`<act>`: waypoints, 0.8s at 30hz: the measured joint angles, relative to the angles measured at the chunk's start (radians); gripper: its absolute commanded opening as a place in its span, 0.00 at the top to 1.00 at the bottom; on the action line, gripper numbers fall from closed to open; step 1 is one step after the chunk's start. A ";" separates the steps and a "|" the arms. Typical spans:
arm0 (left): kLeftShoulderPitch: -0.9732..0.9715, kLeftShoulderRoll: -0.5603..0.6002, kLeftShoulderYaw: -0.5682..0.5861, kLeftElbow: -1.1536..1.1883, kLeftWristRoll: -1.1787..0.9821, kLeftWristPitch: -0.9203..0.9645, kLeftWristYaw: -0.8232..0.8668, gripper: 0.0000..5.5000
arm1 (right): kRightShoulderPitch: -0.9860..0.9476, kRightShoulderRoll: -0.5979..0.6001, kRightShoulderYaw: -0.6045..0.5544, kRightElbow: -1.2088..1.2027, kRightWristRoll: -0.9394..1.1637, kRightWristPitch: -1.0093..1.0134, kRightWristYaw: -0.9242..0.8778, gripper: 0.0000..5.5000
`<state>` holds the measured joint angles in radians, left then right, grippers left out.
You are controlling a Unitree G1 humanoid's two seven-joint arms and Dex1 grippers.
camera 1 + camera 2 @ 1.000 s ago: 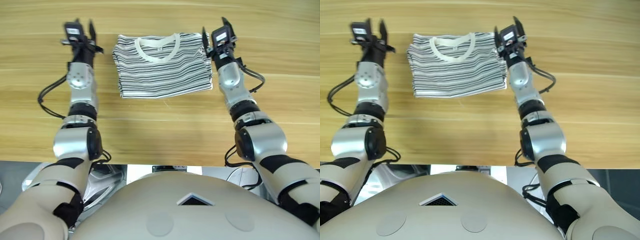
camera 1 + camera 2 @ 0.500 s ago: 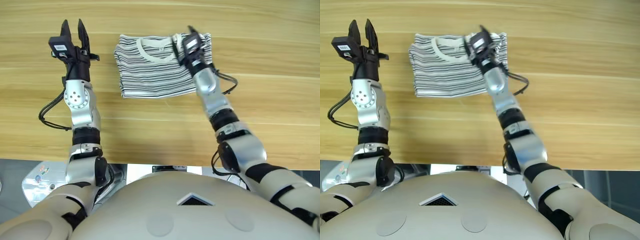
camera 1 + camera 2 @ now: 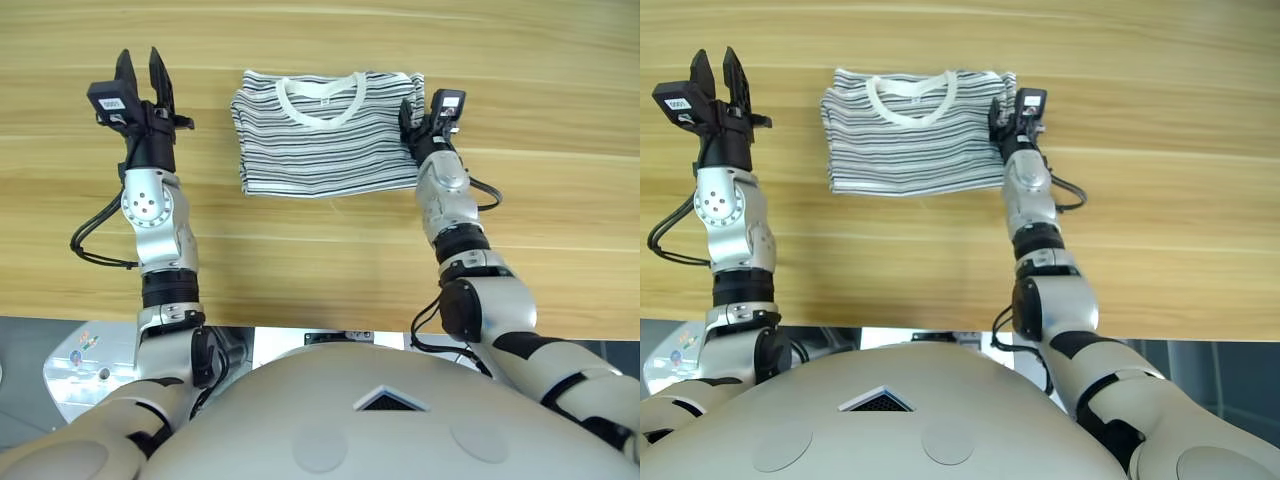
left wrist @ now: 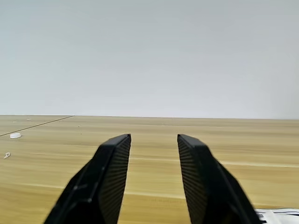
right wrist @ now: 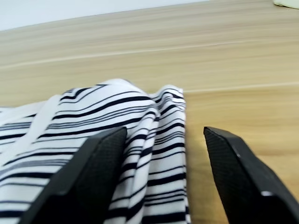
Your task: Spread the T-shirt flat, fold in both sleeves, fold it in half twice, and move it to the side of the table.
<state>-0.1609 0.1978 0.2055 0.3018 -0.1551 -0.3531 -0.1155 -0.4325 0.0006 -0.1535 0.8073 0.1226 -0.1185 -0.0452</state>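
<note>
Light wood tabletop (image 3: 560, 40), long plank seams running side to side, even soft light with no hard shadows. Beyond the left claw (image 4: 154, 139) the wood ends at a plain pale wall (image 4: 149, 51). A small white scrap (image 4: 15, 136) lies on the wood, well off to that claw's side. Grey floor (image 3: 1240, 360) shows past the near edge.

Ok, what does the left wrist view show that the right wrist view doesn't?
Left wrist view: the left end effector, open, held above the table, and a small white scrap far off on the wood. Right wrist view: the right end effector, open, straddling the edge of the folded striped T-shirt, one finger over fabric, one over wood; contact cannot be told. Both: the wooden table, a pale wall beyond it; a striped sliver at the left wrist view's edge may be the same shirt.
</note>
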 measured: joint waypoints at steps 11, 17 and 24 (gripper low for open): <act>-0.027 0.037 -0.170 0.132 0.181 -0.044 -0.106 0.66 | 0.359 -0.098 0.084 -0.663 -0.101 -0.048 0.043 0.45; -0.264 0.125 -0.354 0.411 0.432 -0.127 -0.138 0.66 | 0.425 -0.040 0.191 -0.889 -0.059 -0.199 0.133 0.45; -0.578 0.090 -0.407 0.782 0.426 -0.060 -0.398 0.66 | 0.419 -0.019 0.257 -0.859 -0.086 -0.230 0.161 0.45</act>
<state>-0.7393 0.2883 -0.2012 1.0836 0.2704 -0.4129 -0.5131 -0.0137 -0.0184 0.1035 -0.0518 0.0363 -0.3485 0.1153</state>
